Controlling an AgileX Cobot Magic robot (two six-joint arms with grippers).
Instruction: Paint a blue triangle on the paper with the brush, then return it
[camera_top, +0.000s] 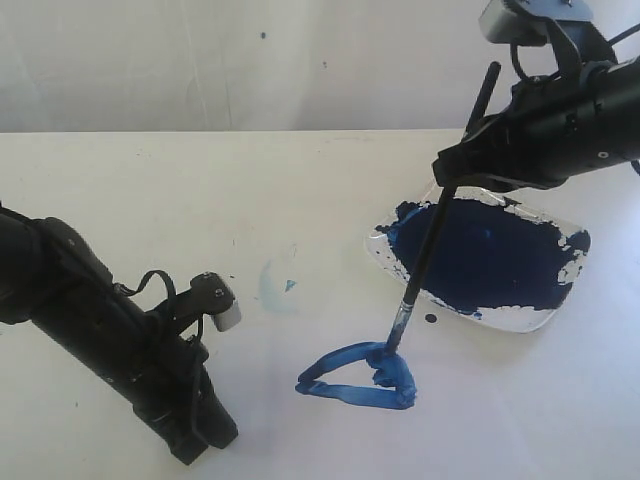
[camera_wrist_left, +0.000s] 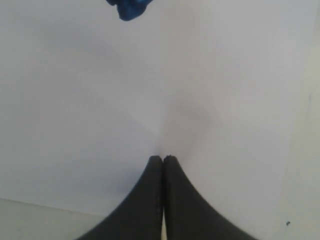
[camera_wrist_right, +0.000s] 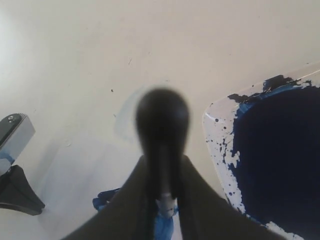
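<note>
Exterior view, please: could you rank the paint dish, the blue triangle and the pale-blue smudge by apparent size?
1. paint dish
2. blue triangle
3. pale-blue smudge, clearly the smallest

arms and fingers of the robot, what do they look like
The left arm and right arm are matte black with chunky tubular links. The left has a looping black cable and a silver-grey camera block. Left fingers and right fingers are smooth, black, tapering.
</note>
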